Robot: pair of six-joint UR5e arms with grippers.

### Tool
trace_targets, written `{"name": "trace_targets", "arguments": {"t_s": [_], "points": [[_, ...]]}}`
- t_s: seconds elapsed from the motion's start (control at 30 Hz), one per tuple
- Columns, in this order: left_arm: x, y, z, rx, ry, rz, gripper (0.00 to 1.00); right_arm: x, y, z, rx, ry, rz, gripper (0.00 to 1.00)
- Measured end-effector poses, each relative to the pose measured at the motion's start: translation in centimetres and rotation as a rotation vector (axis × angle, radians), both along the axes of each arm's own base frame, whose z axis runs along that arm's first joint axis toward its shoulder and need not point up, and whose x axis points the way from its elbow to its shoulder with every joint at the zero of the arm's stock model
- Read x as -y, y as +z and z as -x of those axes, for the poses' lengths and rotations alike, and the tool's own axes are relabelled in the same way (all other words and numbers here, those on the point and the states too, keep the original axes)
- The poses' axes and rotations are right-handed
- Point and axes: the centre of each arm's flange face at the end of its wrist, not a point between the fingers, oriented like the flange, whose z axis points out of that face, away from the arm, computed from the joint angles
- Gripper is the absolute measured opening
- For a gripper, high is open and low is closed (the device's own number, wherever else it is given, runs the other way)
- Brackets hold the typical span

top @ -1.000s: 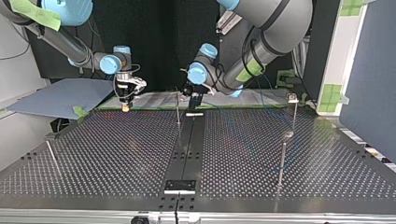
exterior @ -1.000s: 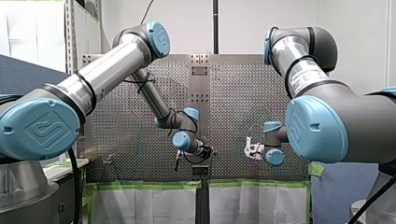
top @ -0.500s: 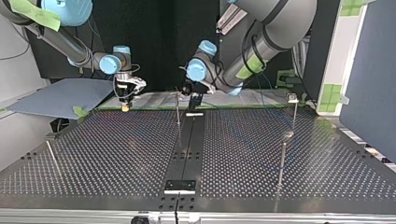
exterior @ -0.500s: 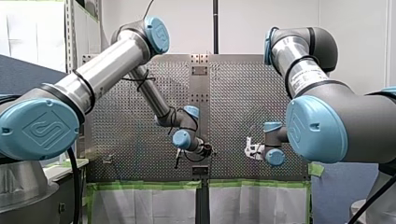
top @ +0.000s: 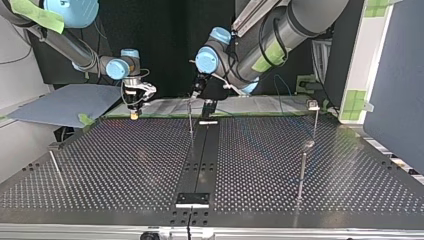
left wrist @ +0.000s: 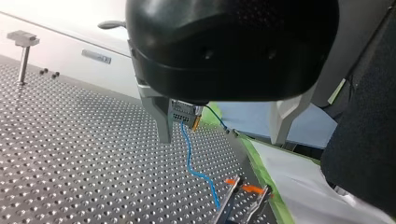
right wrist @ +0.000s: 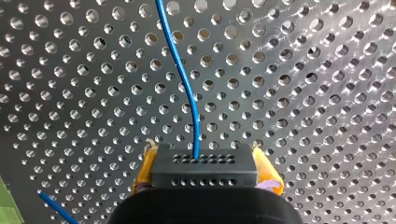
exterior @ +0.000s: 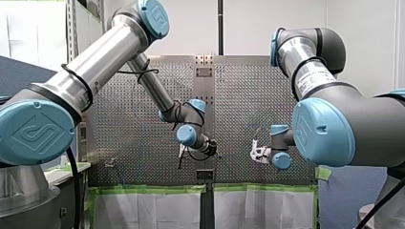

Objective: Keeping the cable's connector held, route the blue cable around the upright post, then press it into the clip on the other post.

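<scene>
Blue cable (right wrist: 187, 84) runs out from its connector (right wrist: 204, 164) across the perforated table (right wrist: 303, 70). My right gripper (right wrist: 205, 171) pinches that connector between yellow pads (right wrist: 268, 173). My left gripper (left wrist: 220, 139) gapes wide, holding nothing.

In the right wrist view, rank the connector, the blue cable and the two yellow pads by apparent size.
1. connector, a broad block.
2-3. blue cable, longest but thin, and yellow pads, slivers beside the connector: hard to rank. The two pads look alike.
</scene>
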Motion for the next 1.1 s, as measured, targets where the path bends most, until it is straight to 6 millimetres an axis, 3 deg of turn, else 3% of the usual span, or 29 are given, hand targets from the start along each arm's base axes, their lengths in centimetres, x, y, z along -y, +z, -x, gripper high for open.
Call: {"name": "trace_targets", "arguments": {"t_s": [0.27,1.1], "points": [[-1.8,2.1,3.0,-0.033,0.080,0.012,1.00,0.0,0.0,0.1,0.002,0.000,-0.003,0.00],[-6.4,6.6,9.4,0.001,0.222,0.020,1.00,0.0,-0.1,0.0,0.006,0.009,-0.006,0.00]]}}
